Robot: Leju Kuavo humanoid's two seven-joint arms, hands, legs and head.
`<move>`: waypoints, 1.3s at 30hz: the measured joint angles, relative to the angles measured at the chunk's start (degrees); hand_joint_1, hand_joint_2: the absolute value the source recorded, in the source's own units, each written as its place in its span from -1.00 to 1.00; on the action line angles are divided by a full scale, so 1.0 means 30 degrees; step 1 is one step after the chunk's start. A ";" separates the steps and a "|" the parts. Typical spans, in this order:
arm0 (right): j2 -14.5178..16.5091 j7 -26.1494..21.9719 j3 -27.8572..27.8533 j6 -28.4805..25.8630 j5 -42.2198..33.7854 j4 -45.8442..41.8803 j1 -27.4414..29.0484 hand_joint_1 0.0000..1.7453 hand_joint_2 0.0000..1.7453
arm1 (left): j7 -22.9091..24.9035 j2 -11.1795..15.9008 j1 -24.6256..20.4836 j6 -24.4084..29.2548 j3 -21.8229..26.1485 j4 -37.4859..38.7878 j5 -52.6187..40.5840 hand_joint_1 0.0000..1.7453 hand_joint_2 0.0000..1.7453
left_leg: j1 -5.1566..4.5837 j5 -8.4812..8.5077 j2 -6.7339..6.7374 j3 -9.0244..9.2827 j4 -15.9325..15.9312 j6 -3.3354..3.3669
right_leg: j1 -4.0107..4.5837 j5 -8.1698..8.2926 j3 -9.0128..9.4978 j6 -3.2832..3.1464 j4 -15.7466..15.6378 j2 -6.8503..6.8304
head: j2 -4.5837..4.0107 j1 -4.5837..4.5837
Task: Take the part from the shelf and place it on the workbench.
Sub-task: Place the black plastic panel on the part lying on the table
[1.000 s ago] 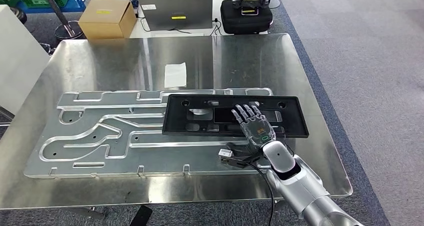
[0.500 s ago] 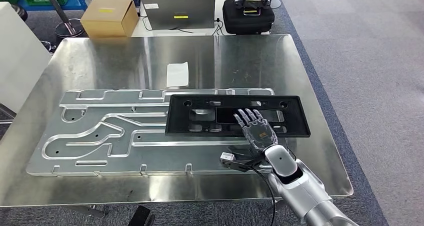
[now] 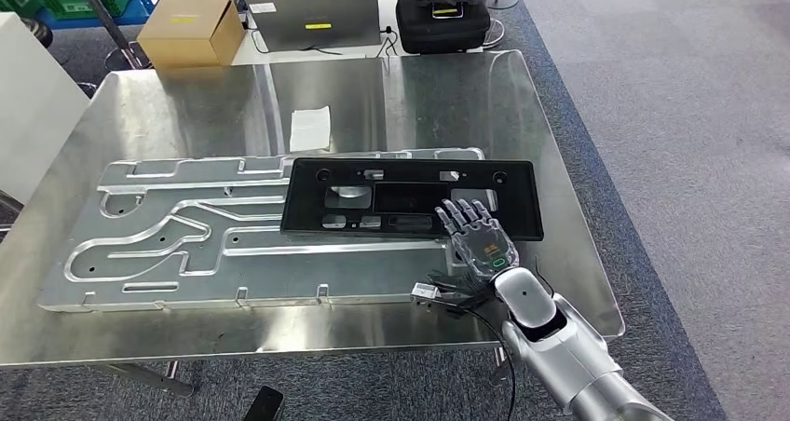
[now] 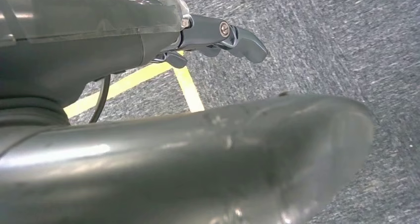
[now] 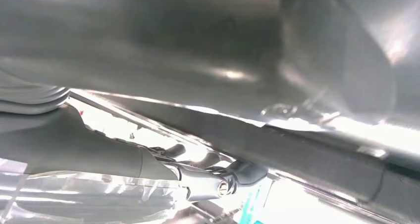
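Note:
The black rectangular part, a flat frame with cut-outs, lies on the machined aluminium plate on the steel workbench. My right hand is stretched out palm down with its fingers spread. The fingertips reach just over the part's near edge towards its right end, and the hand grips nothing. In the right wrist view that hand hovers close over bright metal beside the part's dark edge. My left hand hangs over grey carpet, holding nothing, its fingers loosely apart.
A white slip of paper lies on the bench behind the plate. Beyond the bench's far edge stand a cardboard box, a laptop and a black case. A loose cable trails by my right wrist. Yellow floor tape crosses the carpet.
The camera has moved, so the whole scene sits further left and up. My right hand has drawn back from the part's middle to its near edge. The part lies still.

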 joint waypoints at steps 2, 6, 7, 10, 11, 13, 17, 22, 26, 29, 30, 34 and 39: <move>-0.0080 -0.0040 -0.0011 -0.0078 0.0002 -0.0435 0.0017 -1.00 -1.00 | 0.0000 0.0047 -0.0013 0.0016 0.0002 -0.0004 0.0027 -1.00 -1.00 | -0.0122 0.0790 0.0011 0.1807 -0.2800 0.0293 | 0.0063 0.0219 -0.0193 0.0069 0.0032 0.0011 | 0.0002 0.0007; -0.0195 -0.0398 -0.0015 -0.0221 -0.0334 -0.1927 0.0099 -1.00 -1.00 | -0.0007 0.0127 0.0015 0.0024 0.0018 -0.0015 0.0094 -1.00 -1.00 | -0.0353 0.1286 0.0009 0.2627 -0.4675 0.0496 | -0.0007 0.0725 -0.0322 0.0547 -0.0099 -0.0008 | 0.0000 -0.0024; -0.0218 -0.0495 -0.0013 -0.0159 -0.0473 -0.2328 0.0132 -1.00 -1.00 | -0.0009 0.0129 0.0022 0.0018 0.0024 -0.0015 0.0107 -1.00 -1.00 | -0.0327 0.1467 0.0045 0.2562 -0.4800 0.0585 | -0.0039 0.0696 -0.0373 0.0667 -0.0088 0.0003 | 0.0002 -0.0035; -0.0286 -0.0674 0.0002 0.0131 -0.0785 -0.3265 0.0209 -1.00 -1.00 | -0.0029 0.0127 -0.0001 -0.0036 0.0035 -0.0015 0.0127 -1.00 -1.00 | -0.0197 0.2182 0.0168 0.2091 -0.5039 0.0928 | -0.0099 -0.1226 -0.1046 0.0936 0.1636 0.0015 | 0.0003 0.0044; -0.0290 -0.0705 0.0016 0.0208 -0.0856 -0.3462 0.0256 -1.00 -1.00 | -0.0035 0.0126 -0.0002 -0.0062 0.0036 -0.0015 0.0135 -1.00 -1.00 | -0.0194 0.2384 0.0173 0.1819 -0.5031 0.0984 | -0.0112 -0.2138 -0.1422 0.1017 0.2865 0.0007 | 0.0002 0.0078; -0.0300 -0.0725 0.0051 0.0259 -0.0967 -0.3674 0.0400 -1.00 -1.00 | -0.0049 0.0122 0.0013 -0.0118 0.0036 -0.0015 0.0140 -1.00 -1.00 | -0.0189 0.2742 0.0182 0.1274 -0.4969 0.0953 | -0.0157 -0.2969 -0.1820 0.1162 0.4881 0.0005 | 0.0002 0.0106; -0.0324 -0.0915 0.0078 -0.0173 -0.1312 -0.3854 0.0593 -1.00 -1.00 | -0.0102 0.0109 0.0016 -0.0186 0.0040 -0.0015 0.0184 -1.00 -1.00 | -0.0174 0.3216 0.0170 0.0306 -0.4584 0.0705 | -0.0264 -0.1620 0.0964 0.1198 0.1897 0.0002 | 0.0002 0.0117; -0.0240 -0.1949 0.0122 -0.0645 -0.2923 -0.4761 0.1180 -1.00 -1.00 | -0.0158 0.0117 0.0040 -0.0204 0.0071 -0.0015 0.0335 -1.00 -1.00 | -0.0203 0.3609 0.0136 -0.0081 -0.4362 0.0103 | -0.0123 -0.1511 0.2023 0.0521 -0.0317 0.0046 | 0.0004 0.0087; 0.0071 -0.2811 0.0372 -0.0094 -0.4508 -0.5710 0.1745 -1.00 -1.00 | -0.0182 0.0122 0.0134 -0.0188 0.0111 -0.0015 0.0392 -1.00 -1.00 | -0.0087 0.0867 0.0103 -0.1099 -0.1578 -0.0273 | -0.0170 -0.0797 0.1289 -0.0044 -0.0359 -0.0088 | 0.0002 -0.0040; 0.0352 -0.3321 0.0841 0.0193 -0.5373 -0.6218 0.2293 -1.00 -1.00 | -0.0195 0.0122 0.0137 -0.0086 0.0151 -0.0015 0.0399 -1.00 -1.00 | -0.0074 -0.0095 0.0102 -0.1349 0.1085 -0.0368 | -0.0091 -0.0240 0.0483 -0.0051 -0.0270 -0.0110 | 0.0002 -0.0060; 0.0430 -0.3432 0.1005 0.0189 -0.5515 -0.6364 0.2467 -1.00 -1.00 | -0.0199 0.0122 0.0136 -0.0036 0.0169 -0.0015 0.0399 -1.00 -1.00 | -0.0075 0.0330 0.0102 -0.0871 0.0846 -0.0338 | -0.0072 -0.0062 0.0216 -0.0024 -0.0231 -0.0114 | 0.0002 -0.0060; 0.0661 -0.3767 0.1545 -0.0068 -0.5933 -0.7006 0.2849 -1.00 -1.00 | -0.0217 0.0147 0.0061 0.0177 0.0222 -0.0042 0.0392 -1.00 -1.00 | -0.0194 0.1026 0.0066 0.2769 -0.4038 0.0065 | -0.0014 0.0582 -0.0381 0.0253 -0.0142 -0.0108 | 0.0002 -0.0051; 0.0809 -0.4063 0.2007 -0.0625 -0.6450 -0.7613 0.3419 -1.00 -1.00 | -0.0235 0.0137 0.0050 0.0384 0.0273 -0.0047 0.0381 -1.00 -1.00 | -0.0216 0.1524 0.0124 0.2802 -0.5056 0.0677 | -0.0051 0.0499 -0.0631 0.0814 0.0004 -0.0075 | 0.0000 -0.0122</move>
